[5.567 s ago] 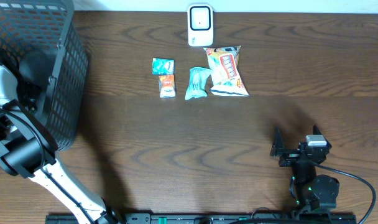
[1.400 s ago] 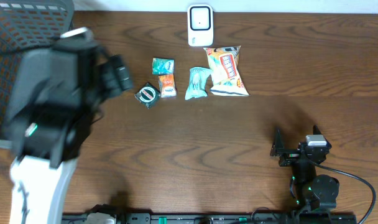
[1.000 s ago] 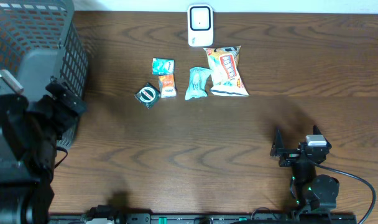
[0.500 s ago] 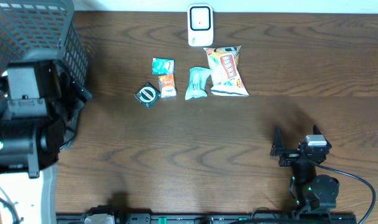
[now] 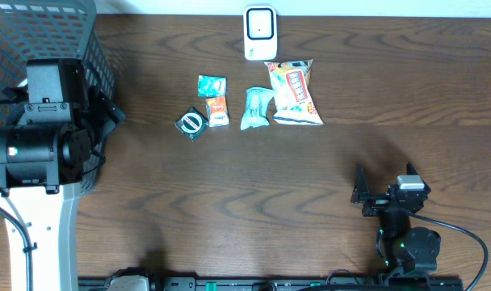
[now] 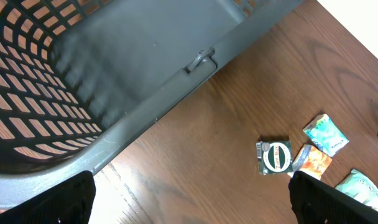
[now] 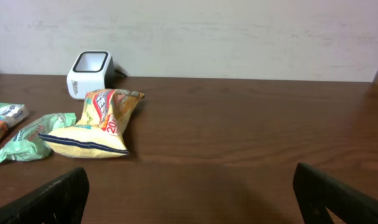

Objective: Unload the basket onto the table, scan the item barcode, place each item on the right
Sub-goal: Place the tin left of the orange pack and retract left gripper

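The white barcode scanner point(image 5: 260, 32) point(image 7: 89, 73) stands at the table's far edge. In front of it lie a yellow chip bag point(image 5: 294, 91) point(image 7: 96, 124), a light green packet point(image 5: 258, 107) point(image 7: 30, 134), an orange packet point(image 5: 218, 111) point(image 6: 313, 160), a teal packet point(image 5: 211, 85) point(image 6: 326, 134) and a dark green packet with a round logo point(image 5: 191, 123) point(image 6: 275, 157). My left gripper point(image 5: 104, 129) point(image 6: 189, 199) hangs open and empty by the basket's rim, left of the items. My right gripper point(image 5: 384, 179) point(image 7: 195, 199) rests open and empty near the front right, facing the scanner.
A large dark mesh basket point(image 5: 44, 81) point(image 6: 114, 74) fills the table's left end, right under my left arm. Bare wood lies between the row of items and the right gripper.
The dark green packet now lies on the table; it was absent in the oldest frame. My left arm has drawn back left from the items to the basket's edge. The right arm is still.
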